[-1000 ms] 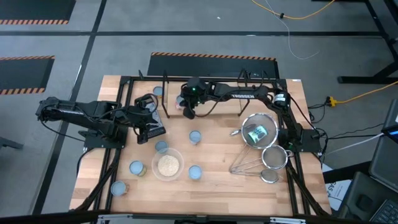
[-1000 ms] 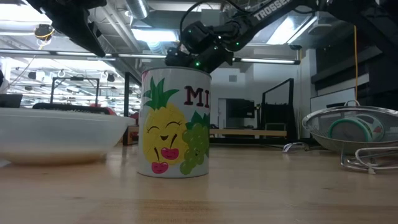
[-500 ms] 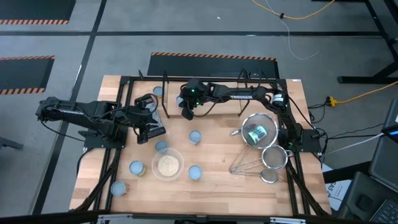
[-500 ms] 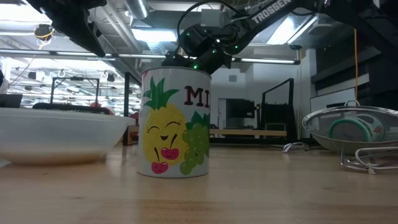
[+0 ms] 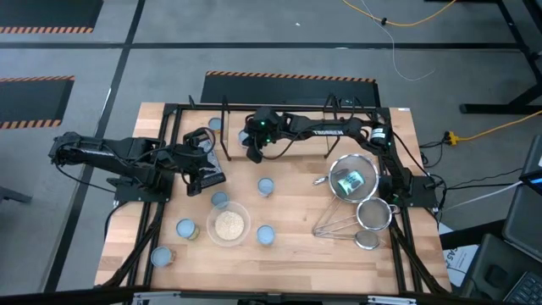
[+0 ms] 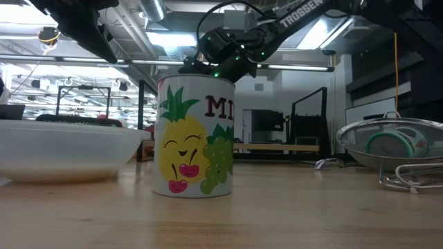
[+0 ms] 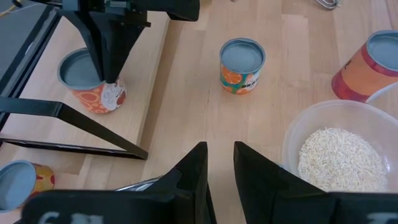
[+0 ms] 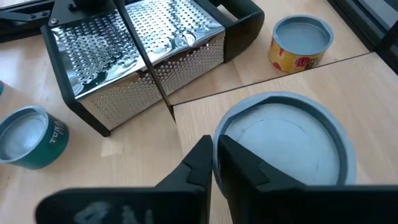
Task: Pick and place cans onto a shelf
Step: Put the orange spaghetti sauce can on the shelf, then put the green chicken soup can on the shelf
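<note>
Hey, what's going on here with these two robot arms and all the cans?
The right pincer is at the shelf along the table's far side, just above a can resting on the board, fingers nearly together over its lid. Another can sits just past the shelf's left end. The left pincer waits over the left side, not gripping anything. More cans are on the table around a bowl of grains, one at the middle. A grater stands beside the shelf.
</note>
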`<state>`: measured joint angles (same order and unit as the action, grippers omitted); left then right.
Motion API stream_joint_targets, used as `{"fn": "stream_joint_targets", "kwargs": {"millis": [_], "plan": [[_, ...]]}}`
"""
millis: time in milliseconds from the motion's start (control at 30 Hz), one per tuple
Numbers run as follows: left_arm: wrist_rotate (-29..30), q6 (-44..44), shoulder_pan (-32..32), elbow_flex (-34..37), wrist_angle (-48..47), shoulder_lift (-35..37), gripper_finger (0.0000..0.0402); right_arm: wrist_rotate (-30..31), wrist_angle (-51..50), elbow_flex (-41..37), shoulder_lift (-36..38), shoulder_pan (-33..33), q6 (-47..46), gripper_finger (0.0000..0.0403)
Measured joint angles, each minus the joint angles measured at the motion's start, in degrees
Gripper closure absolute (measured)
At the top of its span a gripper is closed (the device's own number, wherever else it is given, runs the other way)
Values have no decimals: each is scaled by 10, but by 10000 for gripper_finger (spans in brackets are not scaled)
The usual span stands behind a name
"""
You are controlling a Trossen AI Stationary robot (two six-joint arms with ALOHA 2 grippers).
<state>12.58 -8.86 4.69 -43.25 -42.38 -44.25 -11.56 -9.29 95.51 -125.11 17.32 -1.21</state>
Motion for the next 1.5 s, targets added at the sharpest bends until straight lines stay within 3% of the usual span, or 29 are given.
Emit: {"fn": "stream_joint_targets", "kwargs": {"millis": [400, 600, 933, 1133, 1267, 1500], "plan": [[0, 0, 0, 0, 0, 0, 331, 0, 11, 0, 0, 0, 0, 282], [0, 0, 0, 0, 0, 0, 331, -5, 8, 6, 1, 0, 7, 277], [-19, -26, 0, 0, 0, 0, 331, -20, -126, 52, 70, 1, 107, 277], [-99, -184, 3, 0, -1, 0, 331, -16, -240, 54, 114, 1, 139, 277], [-170, -336, 32, 0, -9, 0, 331, -16, -251, 37, 122, -5, 145, 277], [-182, -594, 151, -1, 4, -31, 331, -20, -257, 16, 122, -31, 180, 277]]}}
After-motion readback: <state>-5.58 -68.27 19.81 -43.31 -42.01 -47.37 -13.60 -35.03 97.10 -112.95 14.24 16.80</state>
